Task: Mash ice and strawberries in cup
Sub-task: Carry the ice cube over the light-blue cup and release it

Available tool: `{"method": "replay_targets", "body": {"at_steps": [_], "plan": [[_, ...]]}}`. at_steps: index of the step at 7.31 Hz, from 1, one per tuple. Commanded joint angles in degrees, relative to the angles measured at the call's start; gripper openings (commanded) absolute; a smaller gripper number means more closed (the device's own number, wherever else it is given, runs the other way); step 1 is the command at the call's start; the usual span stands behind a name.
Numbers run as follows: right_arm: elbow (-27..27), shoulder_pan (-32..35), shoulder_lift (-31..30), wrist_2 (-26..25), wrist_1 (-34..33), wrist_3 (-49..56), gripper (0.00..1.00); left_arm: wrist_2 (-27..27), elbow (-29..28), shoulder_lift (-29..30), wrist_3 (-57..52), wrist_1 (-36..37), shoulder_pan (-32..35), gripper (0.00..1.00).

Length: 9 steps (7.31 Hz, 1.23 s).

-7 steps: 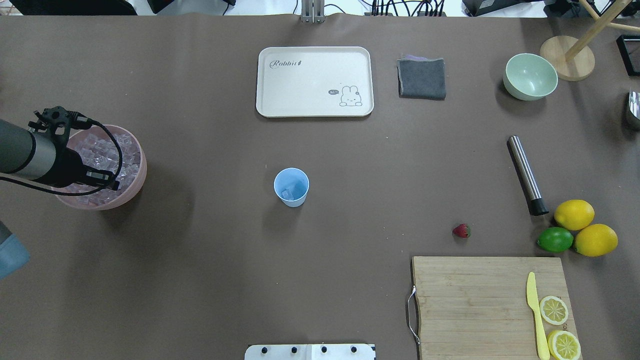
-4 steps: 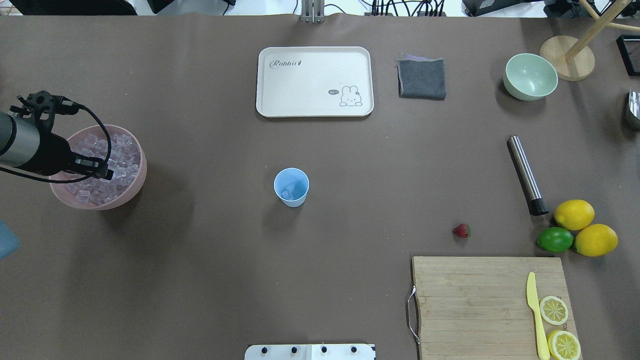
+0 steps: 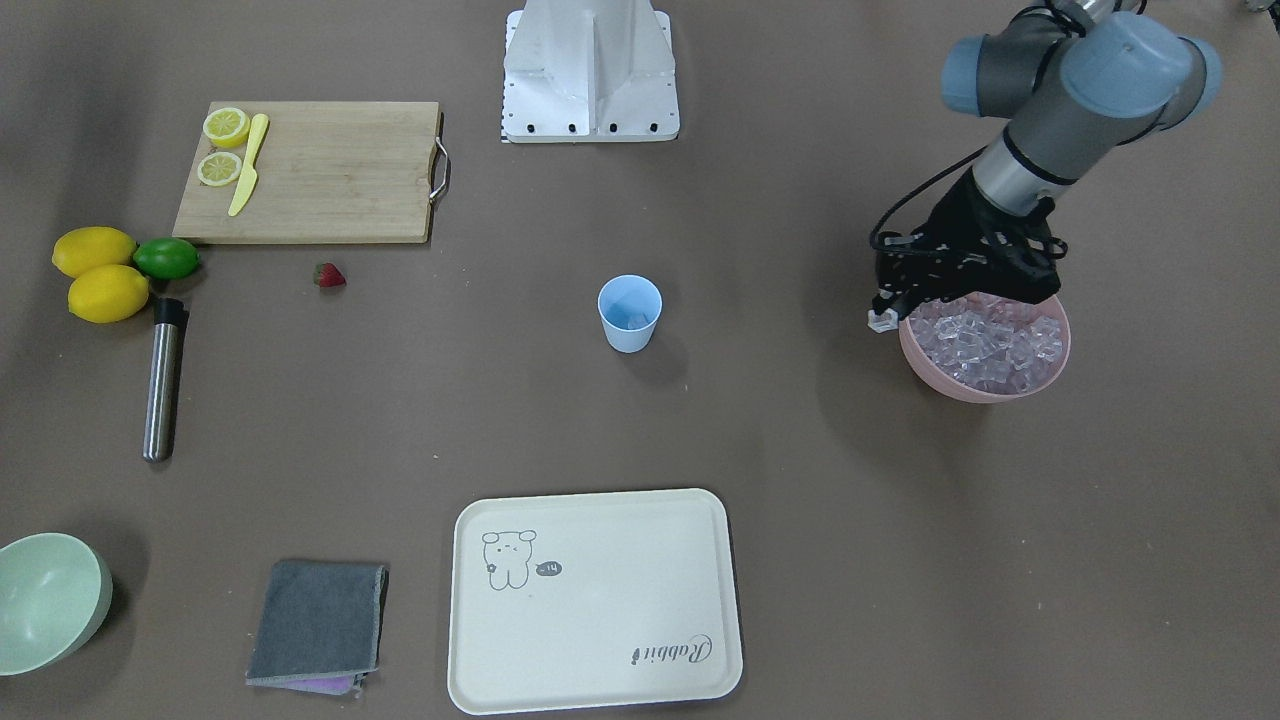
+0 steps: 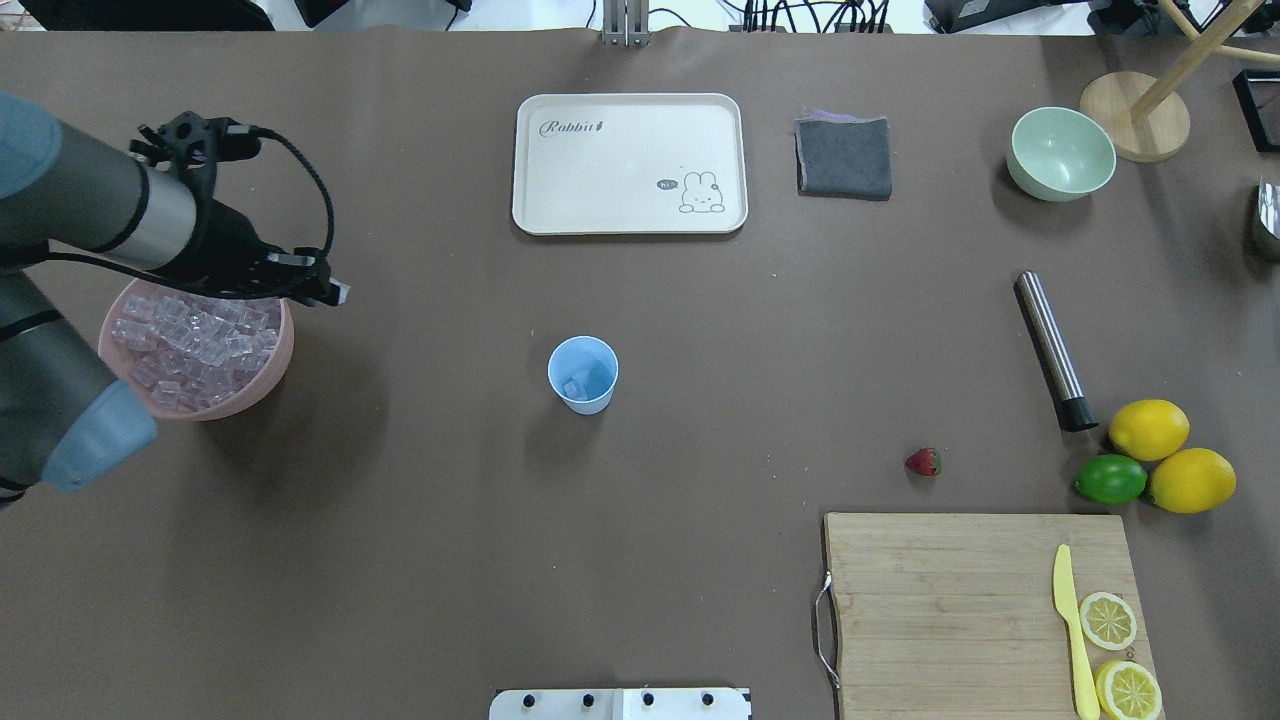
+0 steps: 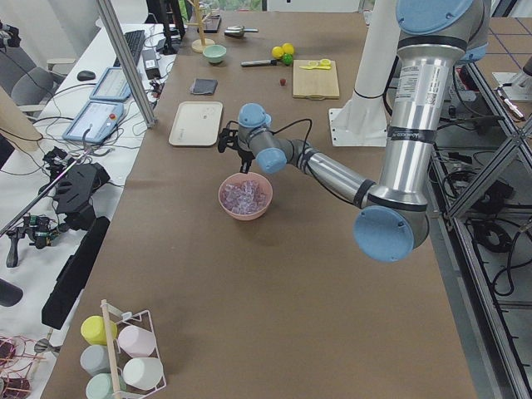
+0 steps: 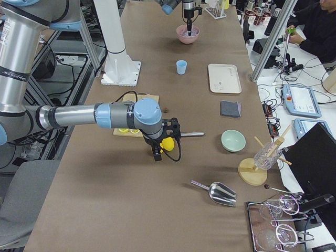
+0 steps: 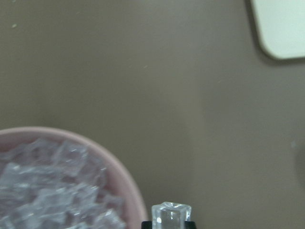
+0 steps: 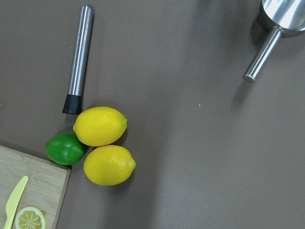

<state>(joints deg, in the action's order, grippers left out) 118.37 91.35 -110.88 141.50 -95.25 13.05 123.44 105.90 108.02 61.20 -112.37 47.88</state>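
Left arm (image 4: 100, 205): silver-grey tubes, pale-blue rounded joint caps; left tool (image 4: 332, 293) black, with a looping black cable (image 4: 323, 193); white pedestal base (image 3: 590, 80).

Left wrist view: left gripper (image 7: 167, 224) cut off by the bottom edge, only the jaw tips and the top of one ice cube (image 7: 171, 212) showing, pink bowl (image 7: 123, 177) cropped and its contents blurred; right gripper (image 6: 157, 156) seen only from the desk's right end, jaws unreadable; tray (image 8: 283, 12) cropped at the top.
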Motion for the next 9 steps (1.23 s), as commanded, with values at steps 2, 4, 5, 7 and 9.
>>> {"method": "replay_targets", "body": {"at_steps": [2,4,5,7,9], "plan": [[-0.1,0.0,0.1,0.0,0.0,-0.1,1.00,-11.3,-0.9,15.9,10.3,12.7,-11.6,0.00],[-0.1,0.0,0.2,0.0,0.0,-0.1,1.00,-12.8,-5.5,20.7,12.2,12.6,-13.8,0.00],[-0.1,0.0,0.2,0.0,0.0,-0.1,1.00,-14.6,-6.0,21.0,12.2,12.3,-15.2,0.00],[0.3,-0.3,1.7,0.1,-0.2,-1.7,1.00,-15.7,-6.6,20.9,12.2,12.2,-16.6,0.00],[0.4,-3.4,4.7,0.1,-0.1,-6.4,1.00,-16.5,-7.2,21.0,12.1,12.2,-17.5,0.76]]}}
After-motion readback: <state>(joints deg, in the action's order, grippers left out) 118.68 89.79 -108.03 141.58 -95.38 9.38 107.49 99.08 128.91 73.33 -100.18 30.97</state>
